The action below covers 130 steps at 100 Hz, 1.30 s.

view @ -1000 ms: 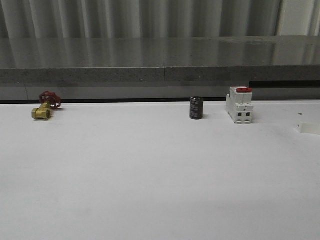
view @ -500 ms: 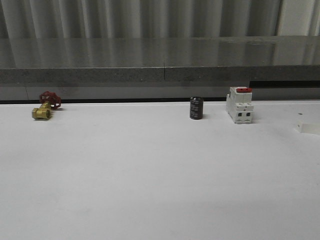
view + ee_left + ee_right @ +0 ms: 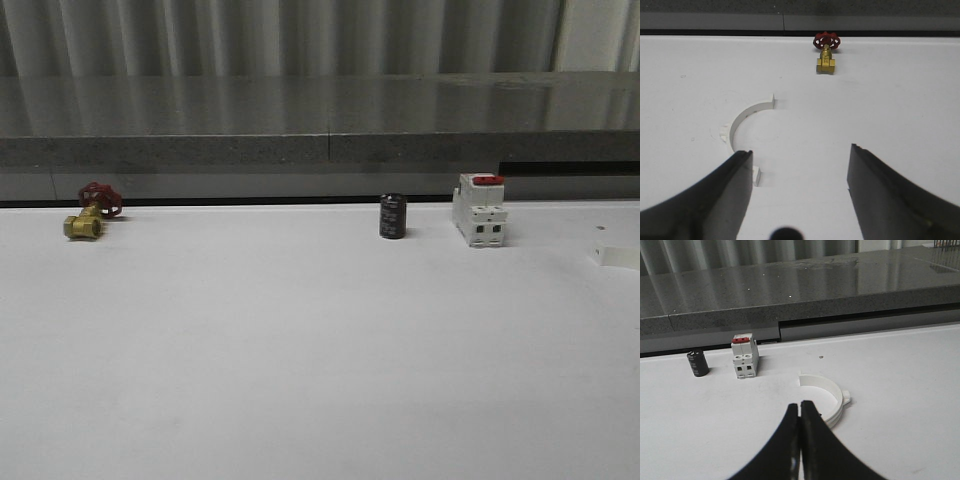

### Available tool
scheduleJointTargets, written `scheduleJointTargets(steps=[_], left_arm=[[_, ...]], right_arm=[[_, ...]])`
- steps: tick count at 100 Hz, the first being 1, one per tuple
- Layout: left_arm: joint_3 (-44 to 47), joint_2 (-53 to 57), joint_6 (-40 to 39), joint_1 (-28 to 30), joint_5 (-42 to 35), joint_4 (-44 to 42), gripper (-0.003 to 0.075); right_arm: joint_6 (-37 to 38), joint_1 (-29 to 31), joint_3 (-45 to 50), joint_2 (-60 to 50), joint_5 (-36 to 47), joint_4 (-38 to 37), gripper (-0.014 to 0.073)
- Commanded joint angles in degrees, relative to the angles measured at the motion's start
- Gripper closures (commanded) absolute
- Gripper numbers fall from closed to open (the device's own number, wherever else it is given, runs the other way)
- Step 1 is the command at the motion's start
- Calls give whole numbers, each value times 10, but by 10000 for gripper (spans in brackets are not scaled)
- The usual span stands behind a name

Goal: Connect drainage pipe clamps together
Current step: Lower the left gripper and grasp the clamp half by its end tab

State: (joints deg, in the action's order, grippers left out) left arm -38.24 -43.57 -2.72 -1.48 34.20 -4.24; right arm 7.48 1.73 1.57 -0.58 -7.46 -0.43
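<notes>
One white half-ring drainage pipe clamp (image 3: 735, 127) lies flat on the white table, open side toward the middle. My left gripper (image 3: 800, 150) hangs open above the table beside it. One black finger (image 3: 720, 195) hides part of the clamp near its end tab, and nothing is between the fingers. The other clamp half (image 3: 834, 392) lies just beyond my right gripper (image 3: 800, 404), which is shut with nothing in it. A white piece (image 3: 615, 255) at the right edge of the front view may be part of that clamp.
A brass valve with a red handwheel (image 3: 86, 214) (image 3: 825, 51) stands at the table's far left. A black cylinder (image 3: 392, 216) (image 3: 698, 363) and a white block with a red top (image 3: 479, 210) (image 3: 744, 357) stand at the back. A grey ledge (image 3: 320, 150) runs behind the table.
</notes>
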Motion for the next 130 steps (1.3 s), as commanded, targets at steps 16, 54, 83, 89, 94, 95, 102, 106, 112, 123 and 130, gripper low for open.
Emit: scheduleJointTargets(steps=[16,54,83,89,94,95,102,106,112,123,130], left_arm=[[-123,-136,-8,70,25,-11,242],[-280,-413,27,164,190,47,242],[-387,-570,35,164,198,38,242],[-402,-593,35,164,199,29,242],[-413,-613,35,164,197,22,242],[-416,-615,35,164,197,22,242],[-431,-641,35,164,196,22,242],[-440,-655,35,164,196,22,242],[-452,-672,35,164,196,22,242],[-467,-699,35,164,197,23,242],[-471,-709,35,164,195,23,245]], right_arm=[[-1,0,-10,-10,51,0,658],[-1,0,-10,-10,51,0,658],[-1,0,-10,-10,51,0,658],[-1,0,-10,-10,51,0,658],[-1,0,-10,-10,51,0,658],[-1,0,-10,-10,51,0,658],[-1,0,-10,-10,51,0,658],[-1,0,-10,-10,51,0,658],[-1,0,-10,-10,51,0,658],[-1,0,-10,-10,51,0,658],[-1,0,-10,-10,51,0,658]])
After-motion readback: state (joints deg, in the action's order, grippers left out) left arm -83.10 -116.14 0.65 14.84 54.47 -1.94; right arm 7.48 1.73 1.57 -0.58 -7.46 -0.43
